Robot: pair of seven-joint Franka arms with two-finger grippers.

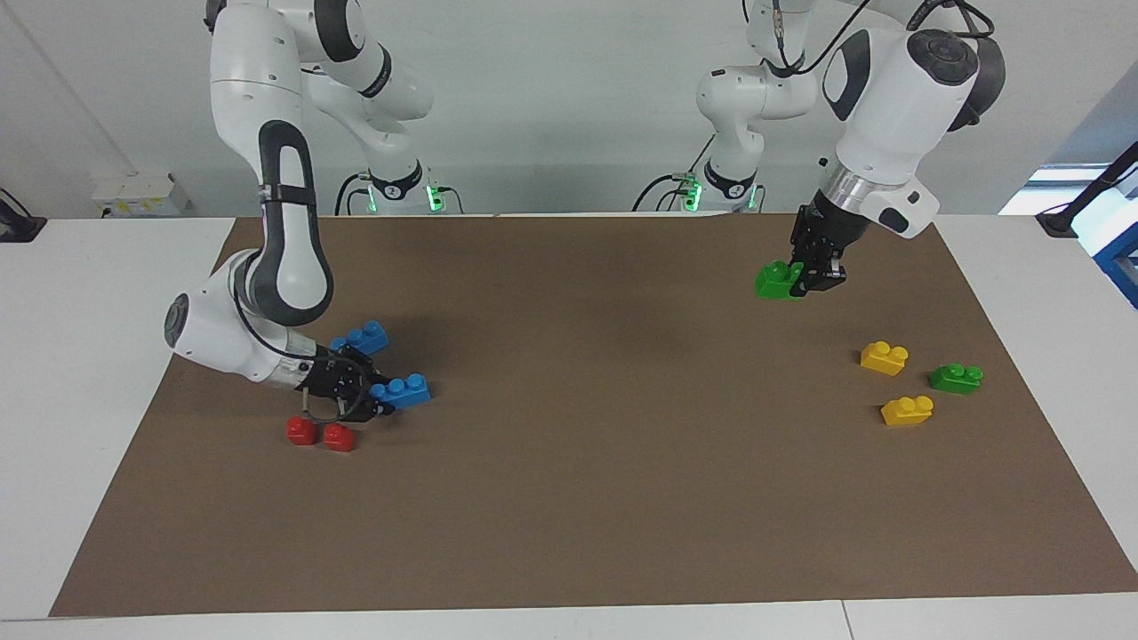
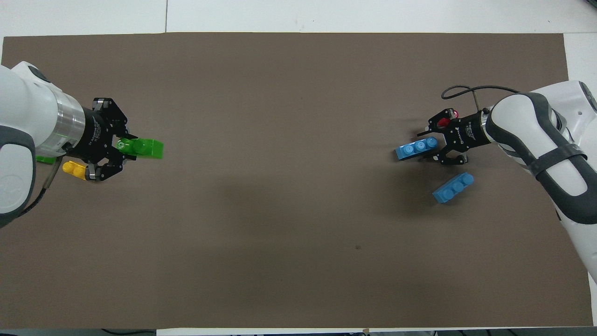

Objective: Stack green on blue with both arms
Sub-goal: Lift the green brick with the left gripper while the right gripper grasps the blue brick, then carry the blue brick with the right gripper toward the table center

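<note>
The left hand is clamped narrow on one end of the green two-stud brick, up in the air at about 9 o'clock of the brown mat in the overhead view. The right hand is low at 3 o'clock, closing on the end of a blue three-stud brick lying on the surface.

The left grip is end-on and the right hand is still closing end-on, so either brick could pivot or sag as it travels, and the studs would then miss. The second blue brick, at 5 o'clock of the first one, and the red pieces, at about 1 o'clock overhead, lie near enough for a lifting hand to nudge them.

The right hand hides most of the red pieces from overhead, and how deep its fingers reach along the blue brick is hard to make out.
</note>
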